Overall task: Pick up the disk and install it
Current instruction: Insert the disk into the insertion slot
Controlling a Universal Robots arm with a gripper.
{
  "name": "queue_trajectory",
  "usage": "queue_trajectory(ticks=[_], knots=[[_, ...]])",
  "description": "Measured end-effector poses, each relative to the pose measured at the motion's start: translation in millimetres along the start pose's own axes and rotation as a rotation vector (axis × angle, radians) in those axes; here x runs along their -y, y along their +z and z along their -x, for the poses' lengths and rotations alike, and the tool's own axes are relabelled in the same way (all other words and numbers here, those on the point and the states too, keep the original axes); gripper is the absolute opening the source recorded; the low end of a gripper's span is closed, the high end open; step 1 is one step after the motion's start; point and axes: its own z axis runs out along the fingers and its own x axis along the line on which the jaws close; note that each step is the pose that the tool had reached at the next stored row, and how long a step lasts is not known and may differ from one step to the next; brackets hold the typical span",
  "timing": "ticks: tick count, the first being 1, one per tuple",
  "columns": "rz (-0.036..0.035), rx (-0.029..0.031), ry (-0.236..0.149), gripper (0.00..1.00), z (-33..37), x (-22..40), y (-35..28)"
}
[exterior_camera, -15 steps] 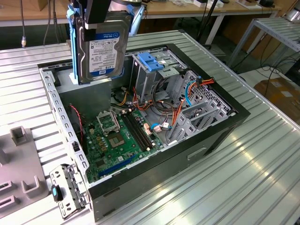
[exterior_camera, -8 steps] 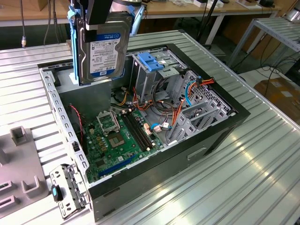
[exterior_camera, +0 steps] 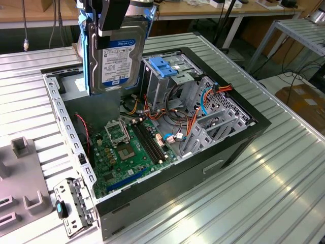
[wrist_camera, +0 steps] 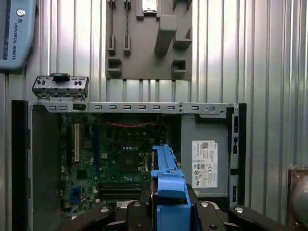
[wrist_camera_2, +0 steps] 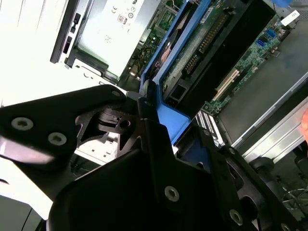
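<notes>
Step in hand: we've got the flat silver-metal disk with the white-and-blue label and blue plastic side rails [exterior_camera: 114,58] up in the air, standing on edge over the open black computer case [exterior_camera: 238,147]; picked up, not yet installed.
Gripper: the black gripper [exterior_camera: 112,20] is clamped on the disk's upper edge; in the second wrist view its fingers [wrist_camera_2: 149,120] pinch the blue rail [wrist_camera_2: 168,122].
Disk's place: in the exterior view it hangs at about 11 o'clock from the green motherboard [exterior_camera: 127,152], clear of everything below.
Target, as we judge it: the empty slotted metal drive cage, at the disk's 4 o'clock.
Next move calls for: we'd say careful squaring of the rails to the cage slot, then a straight slide.
In the way: orange, red and blue cables [exterior_camera: 190,119] bunch at the cage's 11 o'clock.
Around: grey box with a white sticker [wrist_camera: 204,161]; grey fixture plate [wrist_camera: 149,41] on the ribbed aluminium table [exterior_camera: 284,193].
</notes>
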Motion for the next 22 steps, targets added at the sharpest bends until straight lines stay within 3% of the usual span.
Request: queue_trajectory(ticks=[3, 9, 22], knots=[[0.0, -0.0001, 0.0, 0.37, -5.2, 2.2, -0.2], [0.0, 0.0, 0.0, 0.37, -5.8, 2.4, -0.2], [0.0, -0.0004, 0.0, 0.37, -27.7, 2.4, -0.9]])
